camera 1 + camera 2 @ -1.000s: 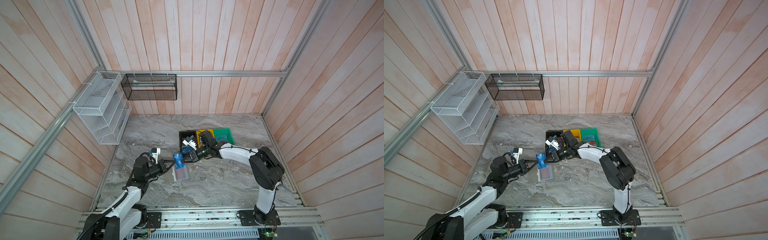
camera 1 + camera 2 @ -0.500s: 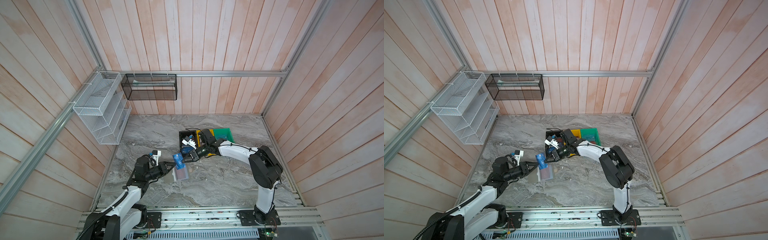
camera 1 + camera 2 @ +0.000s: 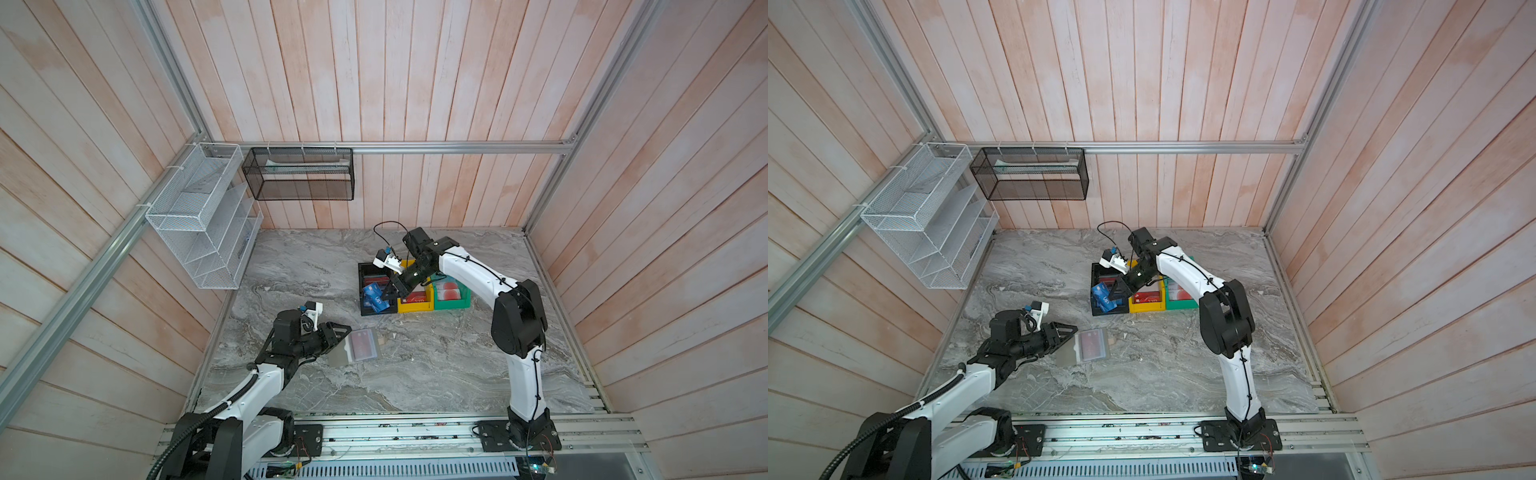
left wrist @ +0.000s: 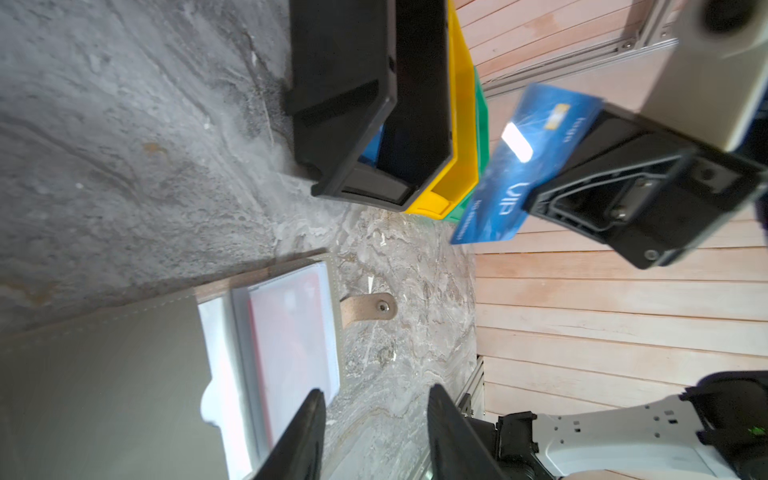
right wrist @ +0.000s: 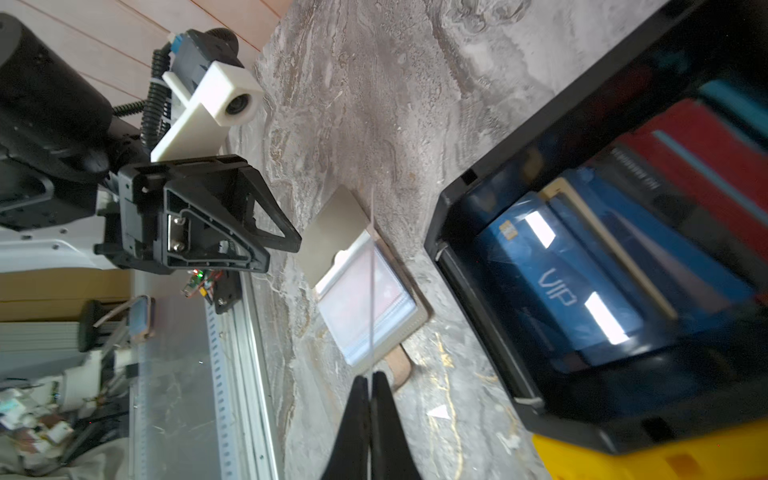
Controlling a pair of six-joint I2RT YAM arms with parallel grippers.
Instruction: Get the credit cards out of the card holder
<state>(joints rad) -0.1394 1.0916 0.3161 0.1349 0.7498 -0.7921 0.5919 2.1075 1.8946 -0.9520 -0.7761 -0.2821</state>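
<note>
The grey card holder (image 3: pixel 338 358) (image 3: pixel 1068 355) lies open on the marble, and a red card (image 4: pixel 291 332) shows through its top sleeve (image 5: pixel 365 299). My left gripper (image 3: pixel 343 332) (image 4: pixel 376 395) stands open at the holder's left edge, one finger (image 4: pixel 307 419) over the sleeve's corner and nothing between the jaws. Over the black bin (image 3: pixel 362 270), my right gripper (image 3: pixel 390 289) (image 5: pixel 370 376) is shut on a blue credit card (image 3: pixel 377 301) (image 4: pixel 528 166) with white lettering. The right wrist view shows that card edge-on as a thin line.
Black, yellow (image 3: pixel 415 308) and green (image 3: pixel 453 305) bins stand side by side at the back middle. The black one holds a blue VIP card (image 5: pixel 557 286) and red cards. A white wire rack (image 3: pixel 199 216) and a black mesh basket (image 3: pixel 299 174) hang on the walls.
My right gripper has carried the blue card from above the holder back to over the black bin. My left gripper has opened and moved slightly down; the holder lies flat.
</note>
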